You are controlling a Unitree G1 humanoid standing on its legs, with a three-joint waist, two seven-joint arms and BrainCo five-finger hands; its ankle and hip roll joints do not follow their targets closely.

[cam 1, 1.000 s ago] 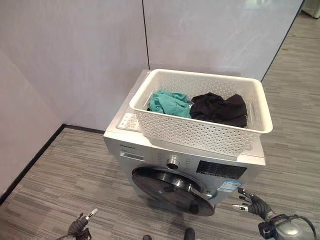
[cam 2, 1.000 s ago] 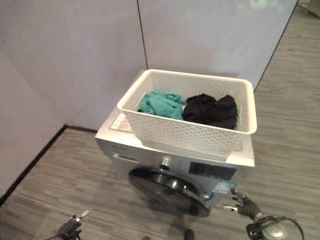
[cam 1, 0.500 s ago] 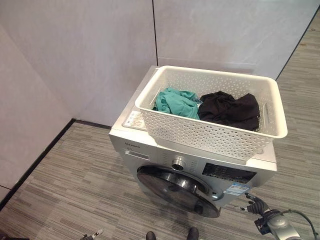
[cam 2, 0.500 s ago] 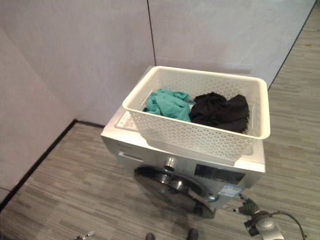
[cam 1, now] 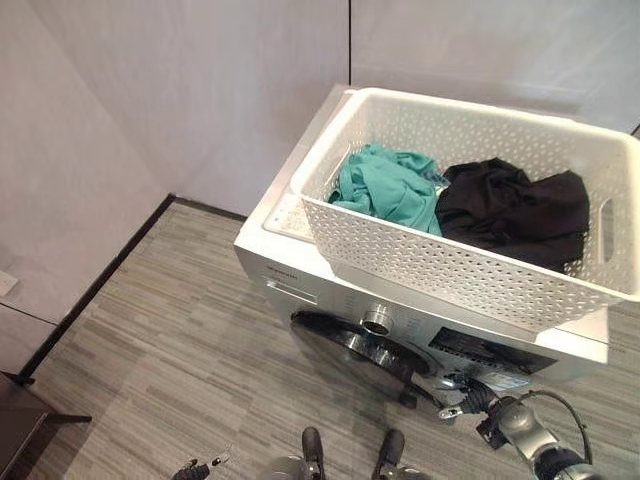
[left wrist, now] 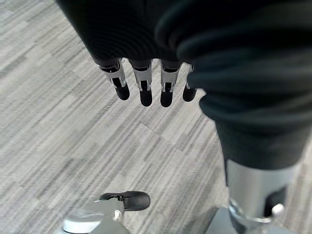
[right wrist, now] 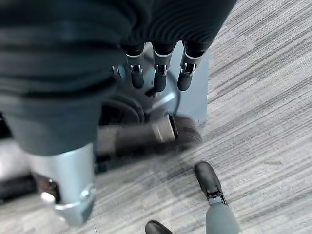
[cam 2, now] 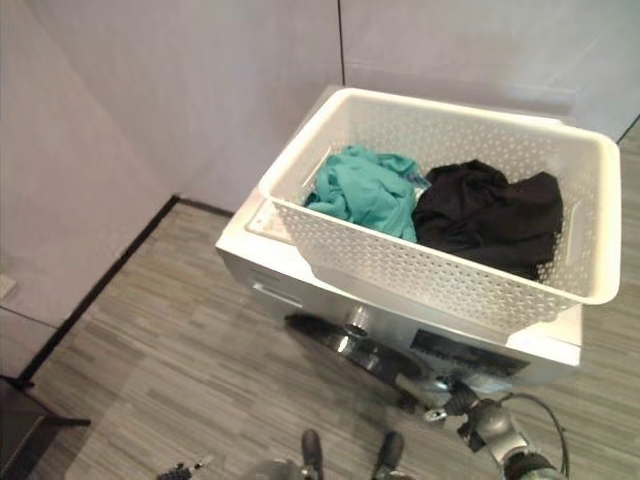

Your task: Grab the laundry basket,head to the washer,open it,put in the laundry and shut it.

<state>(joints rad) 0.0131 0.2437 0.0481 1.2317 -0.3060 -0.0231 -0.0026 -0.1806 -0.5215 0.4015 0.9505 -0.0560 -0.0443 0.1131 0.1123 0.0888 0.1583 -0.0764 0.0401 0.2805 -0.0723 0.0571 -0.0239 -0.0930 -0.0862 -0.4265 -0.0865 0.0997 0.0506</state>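
Basket first: the white perforated plastic laundry basket (cam 1: 470,265) sits on top of the silver front-loading washer (cam 1: 330,300), taking up most of the lid toward its right edge and hanging a bit past the front. Inside are a teal crumpled garment (cam 1: 385,185) toward the left and a black crumpled garment (cam 1: 515,205) toward the right, touching each other. The washer's dark round door (cam 1: 365,350) looks partly open, so opening it further seems to be the step in hand.

The right hand (cam 1: 462,398) is low at the front of the washer, just beside the door's right rim, fingers loosely spread and holding nothing. Its wrist view has the fingertips (right wrist: 158,80) pointing at the door edge, close, though I can't tell if they touch. The left hand (left wrist: 146,80) hangs over grey striped flooring (cam 1: 180,330) with straight, relaxed fingers, empty.

What could go wrong: the fingers might slip off the door rim without opening it further, since there's not much to hook. Also, with the basket overhanging the front, a hard tug on the door could rock the washer and nudge the basket off.

Compared with half a second back, the whole view has shifted closer and leftward, and the right hand now sits nearer the door.
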